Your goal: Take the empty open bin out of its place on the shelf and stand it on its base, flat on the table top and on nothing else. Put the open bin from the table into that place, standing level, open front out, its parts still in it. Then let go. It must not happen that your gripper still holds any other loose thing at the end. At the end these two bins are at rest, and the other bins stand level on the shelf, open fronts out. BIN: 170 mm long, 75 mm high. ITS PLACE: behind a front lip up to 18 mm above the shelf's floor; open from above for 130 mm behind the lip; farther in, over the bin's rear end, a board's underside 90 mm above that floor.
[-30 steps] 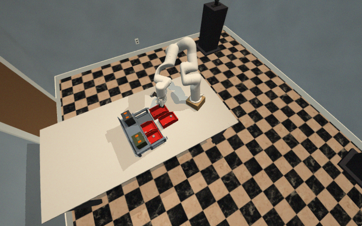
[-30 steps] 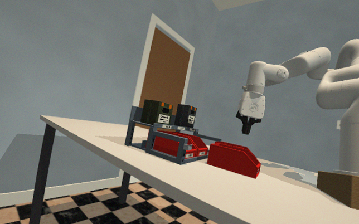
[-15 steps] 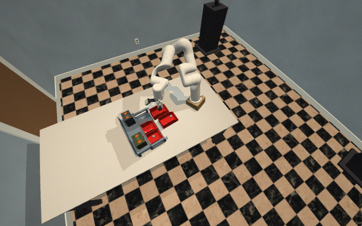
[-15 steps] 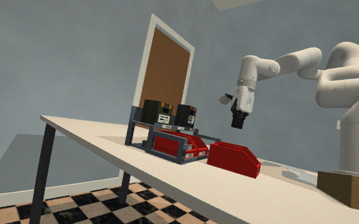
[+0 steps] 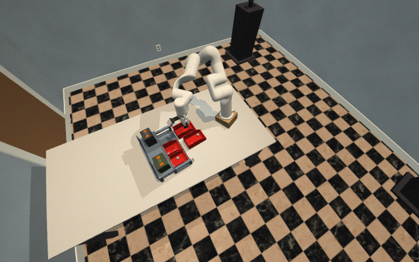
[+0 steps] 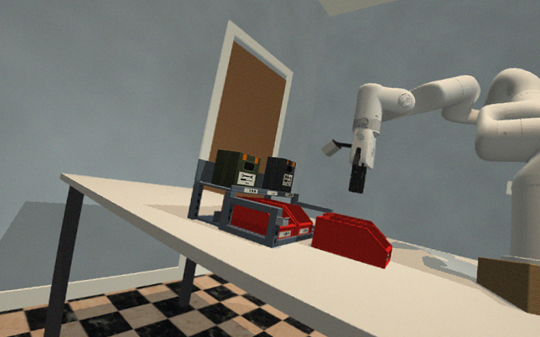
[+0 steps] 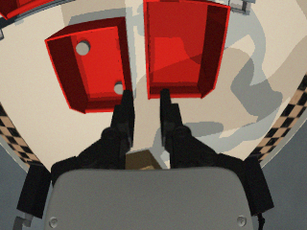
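Observation:
Two red open bins stand side by side on the table beside the shelf (image 5: 163, 151). The empty bin (image 5: 183, 127) shows in the wrist view (image 7: 186, 48) with a bare floor. The other bin (image 5: 194, 138) holds two small grey parts in the wrist view (image 7: 90, 64). In the exterior view one red bin (image 6: 350, 238) on the table hides the other. My gripper (image 5: 185, 125) (image 6: 355, 188) hangs well above them. Its fingers stand a little apart over the gap between the two bins, with nothing between them. The shelf's end place (image 5: 163, 136) shows bare grey floor.
Two more red bins (image 5: 171, 146) (image 5: 178, 158) sit in the shelf's lower level, open fronts out. A green box (image 5: 161, 162) and a black box (image 5: 148, 136) stand on the upper board. My arm's wooden base block (image 5: 226, 118) is on the table to the right of the bins.

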Robot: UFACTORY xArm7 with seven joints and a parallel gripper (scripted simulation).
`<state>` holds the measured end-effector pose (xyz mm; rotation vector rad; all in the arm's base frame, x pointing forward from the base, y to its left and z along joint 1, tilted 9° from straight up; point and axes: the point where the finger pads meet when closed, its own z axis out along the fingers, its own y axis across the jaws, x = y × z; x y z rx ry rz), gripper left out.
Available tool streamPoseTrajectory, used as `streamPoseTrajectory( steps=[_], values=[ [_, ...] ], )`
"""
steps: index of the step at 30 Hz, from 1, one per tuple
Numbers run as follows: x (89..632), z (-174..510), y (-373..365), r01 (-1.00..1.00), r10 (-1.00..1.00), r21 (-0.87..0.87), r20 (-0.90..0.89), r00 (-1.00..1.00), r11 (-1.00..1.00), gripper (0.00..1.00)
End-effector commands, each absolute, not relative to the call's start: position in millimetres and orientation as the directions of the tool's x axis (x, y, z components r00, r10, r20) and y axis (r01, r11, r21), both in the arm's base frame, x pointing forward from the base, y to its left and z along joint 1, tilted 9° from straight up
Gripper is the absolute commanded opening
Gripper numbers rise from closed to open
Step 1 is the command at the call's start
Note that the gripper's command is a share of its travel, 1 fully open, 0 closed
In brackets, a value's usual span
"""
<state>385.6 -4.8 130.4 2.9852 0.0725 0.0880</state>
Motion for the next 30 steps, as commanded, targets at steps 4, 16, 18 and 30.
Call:
streamPoseTrajectory(
  steps=[4,16,18,30],
  values=[
    [386.6,131.6,-4.3,0.048,0.058,0.155,0.055,0.997,-0.987,0.26],
    [386.6,131.6,-4.3,0.048,0.058,0.155,0.055,0.997,-0.987,0.26],
    [386.6,131.6,-4.4,0.048,0.058,0.155,0.055,0.997,-0.987,0.26],
    [387.0,126.3,-5.2,0.049,0.058,0.154,0.055,0.997,-0.987,0.26]
  ],
)
